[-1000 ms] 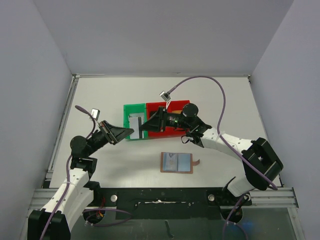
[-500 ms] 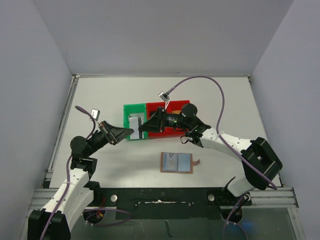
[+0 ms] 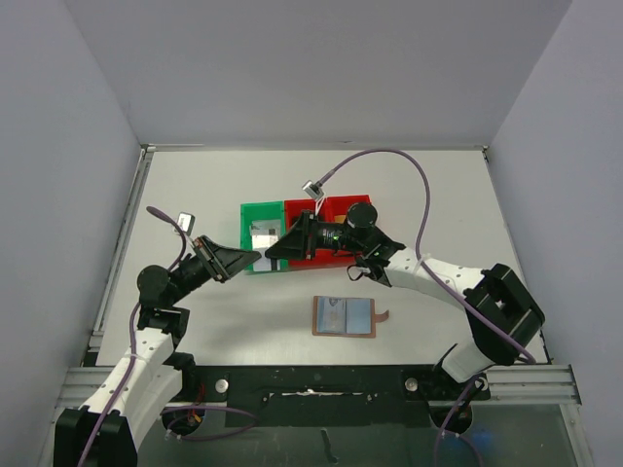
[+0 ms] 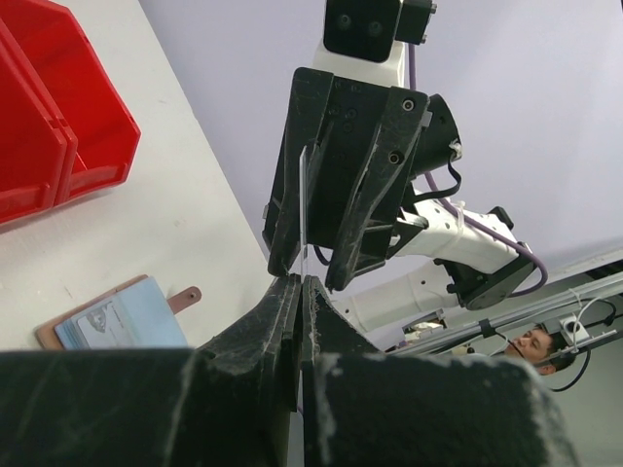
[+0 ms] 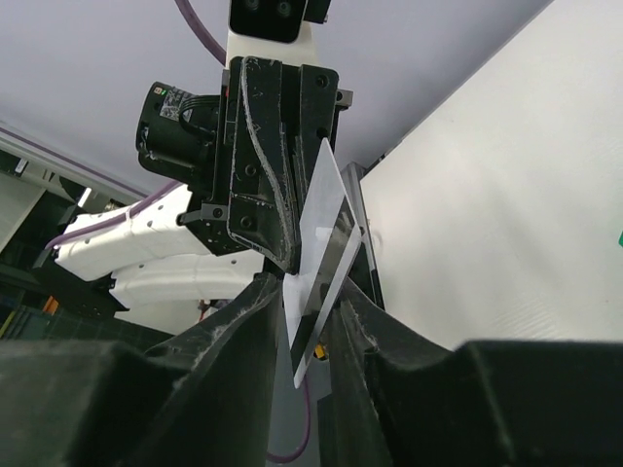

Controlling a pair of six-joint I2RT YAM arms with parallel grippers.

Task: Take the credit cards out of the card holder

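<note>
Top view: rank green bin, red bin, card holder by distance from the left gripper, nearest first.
From the left gripper, pinching a card:
1. green bin: at its tips, far side.
2. red bin: farther right.
3. card holder: near right, lying open.

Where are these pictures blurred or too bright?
Top external view: even light, sharp, only soft shadows. Left wrist view: its own fingers are dark and slightly blurred, the right arm's fingers sharp. Right wrist view: the credit card is washed out white.
</note>
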